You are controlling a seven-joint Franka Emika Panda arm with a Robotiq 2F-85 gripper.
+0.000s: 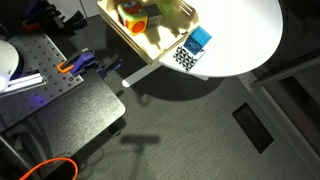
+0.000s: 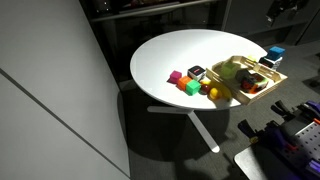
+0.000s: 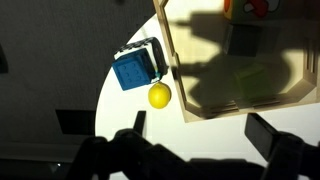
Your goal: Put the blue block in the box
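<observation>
The blue block [image 3: 132,70] is a small bright blue cube. It rests on a black-and-white patterned cube [image 3: 150,48] on the white table, just outside the wall of the light-wood box [image 3: 240,95]. It shows in both exterior views [image 1: 200,38] [image 2: 276,53], next to the box [image 1: 150,48] [image 2: 232,95]. In the wrist view my gripper [image 3: 200,135] is open and empty, with its two dark fingers above the table and the box's near corner. It is apart from the block.
A yellow ball [image 3: 159,96] lies on the table against the block and the box's corner. The box holds several coloured toys [image 1: 140,14]. Several loose coloured blocks [image 2: 186,83] sit mid-table. The round table's edge [image 3: 100,110] is close, with dark floor beyond.
</observation>
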